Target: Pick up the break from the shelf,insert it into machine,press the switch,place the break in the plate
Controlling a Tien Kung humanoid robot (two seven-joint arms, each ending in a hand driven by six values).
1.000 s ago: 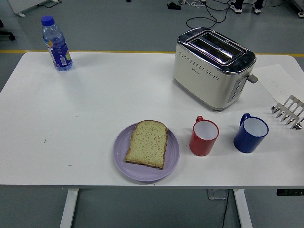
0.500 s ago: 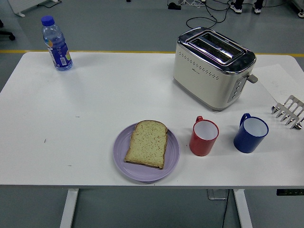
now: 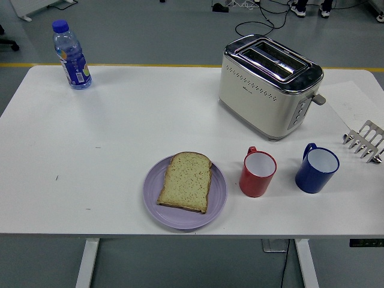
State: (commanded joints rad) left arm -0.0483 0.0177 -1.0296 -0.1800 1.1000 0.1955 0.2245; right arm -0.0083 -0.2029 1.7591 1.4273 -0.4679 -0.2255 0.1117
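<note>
One slice of bread (image 3: 185, 181) is lying flat on our purple plate (image 3: 152, 204) near the front edge of the white table (image 3: 132, 120), and neither of our hands is in the shot, so we can't tell what the fingers are doing. Right of the plate we've got a red mug (image 3: 258, 173) and then a blue mug (image 3: 317, 169), with the metal toast rack (image 3: 365, 141) out at the right edge. Further back sits the cream toaster (image 3: 270, 86) with both slots empty, and a water bottle (image 3: 71, 55) stands way off in the far left corner.
</note>
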